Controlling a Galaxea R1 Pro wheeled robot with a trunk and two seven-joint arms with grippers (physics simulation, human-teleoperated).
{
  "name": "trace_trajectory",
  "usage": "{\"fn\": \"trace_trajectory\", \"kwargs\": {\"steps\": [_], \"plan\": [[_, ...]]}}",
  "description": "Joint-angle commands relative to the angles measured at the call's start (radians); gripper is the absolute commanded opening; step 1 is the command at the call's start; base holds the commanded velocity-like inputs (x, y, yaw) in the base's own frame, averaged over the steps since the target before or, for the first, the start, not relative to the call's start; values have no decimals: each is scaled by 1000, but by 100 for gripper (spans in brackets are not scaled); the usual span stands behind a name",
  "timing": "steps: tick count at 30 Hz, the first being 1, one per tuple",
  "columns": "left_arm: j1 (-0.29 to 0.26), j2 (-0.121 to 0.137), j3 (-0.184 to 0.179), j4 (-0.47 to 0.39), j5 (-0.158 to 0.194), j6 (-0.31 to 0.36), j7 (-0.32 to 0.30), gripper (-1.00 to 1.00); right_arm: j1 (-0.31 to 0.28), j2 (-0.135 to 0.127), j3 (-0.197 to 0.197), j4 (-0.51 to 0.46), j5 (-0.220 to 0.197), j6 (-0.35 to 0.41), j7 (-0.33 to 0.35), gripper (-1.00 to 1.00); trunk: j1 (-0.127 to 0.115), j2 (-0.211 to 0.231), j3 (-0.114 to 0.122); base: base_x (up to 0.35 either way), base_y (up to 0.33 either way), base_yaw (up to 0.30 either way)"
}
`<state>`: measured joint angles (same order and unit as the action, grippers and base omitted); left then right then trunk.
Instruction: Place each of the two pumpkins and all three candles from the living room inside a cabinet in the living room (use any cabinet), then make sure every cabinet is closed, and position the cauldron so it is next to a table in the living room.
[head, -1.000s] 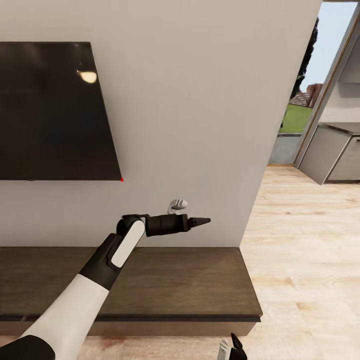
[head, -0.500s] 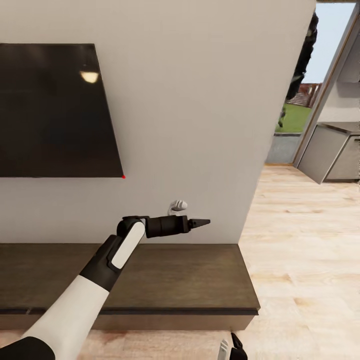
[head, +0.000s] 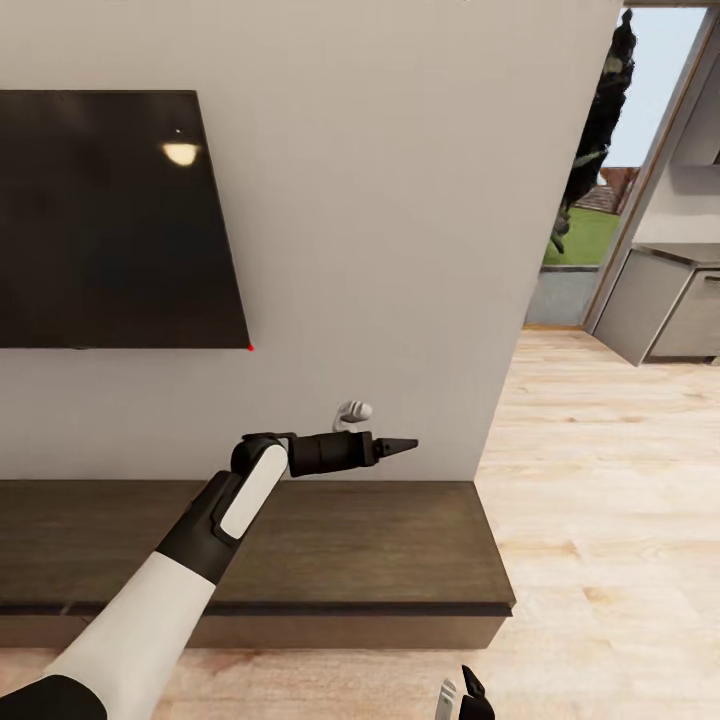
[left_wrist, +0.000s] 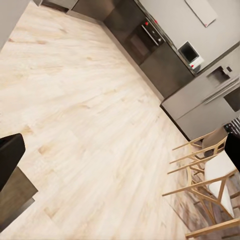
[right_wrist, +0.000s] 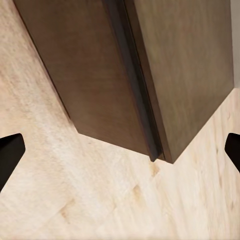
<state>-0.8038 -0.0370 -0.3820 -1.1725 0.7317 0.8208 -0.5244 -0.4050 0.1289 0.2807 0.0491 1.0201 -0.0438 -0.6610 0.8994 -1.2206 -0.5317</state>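
One cabinet (head: 330, 550) in view: long, low, dark brown, against the wall under the black TV screen (head: 110, 220), drawer fronts flush. Since a second ago the whole head view has drifted; screen edge sits slightly further right and cabinet end slightly further left, cabinet a little higher — camera motion, not the furniture. Left gripper (head: 400, 445) holds the same pose above the cabinet top, fingertips widely parted in its wrist view. Right gripper (right_wrist: 120, 150), jaws wide, hangs over the cabinet's end corner and pale wood floor (head: 600, 500).
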Motion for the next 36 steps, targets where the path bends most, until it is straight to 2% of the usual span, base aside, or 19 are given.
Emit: {"fn": "trace_trajectory", "kwargs": {"steps": [1,12,17,20,21,22,25,29,36], "plan": [[0,0,0,0,0,0,0,100,0,0,0,0,0,0,0,100,4,-7,-3,0,0,0],[0,-10,0,-1,1,0,0,100,-1,7,2,-28,9,4,-38,100,46,-84,-38,0,0,0],[0,-11,-1,-4,1,0,0,100,-3,5,51,-89,104,4,-64,100,65,-119,-53,0,0,0],[0,-11,-1,-4,2,0,0,100,-3,1,63,-112,128,5,-112,100,77,-140,-63,0,0,0],[0,-15,-2,-4,4,0,0,100,-4,-1,72,-118,176,5,-130,100,81,-147,-66,0,0,0],[0,-15,-2,-4,11,0,0,100,-4,-1,72,-119,187,4,-135,100,84,-154,-69,0,0,0],[0,-14,-2,-1,25,0,0,100,-5,-2,72,-120,196,4,-146,100,96,-175,-78,0,0,0],[0,-14,-1,1,27,0,0,100,-5,-2,70,-120,196,3,-172,100,111,-203,-91,0,0,0],[0,-14,-2,-2,28,1,0,100,-5,-1,68,-119,195,-1,-178,100,138,-252,-113,0,0,0]]}}
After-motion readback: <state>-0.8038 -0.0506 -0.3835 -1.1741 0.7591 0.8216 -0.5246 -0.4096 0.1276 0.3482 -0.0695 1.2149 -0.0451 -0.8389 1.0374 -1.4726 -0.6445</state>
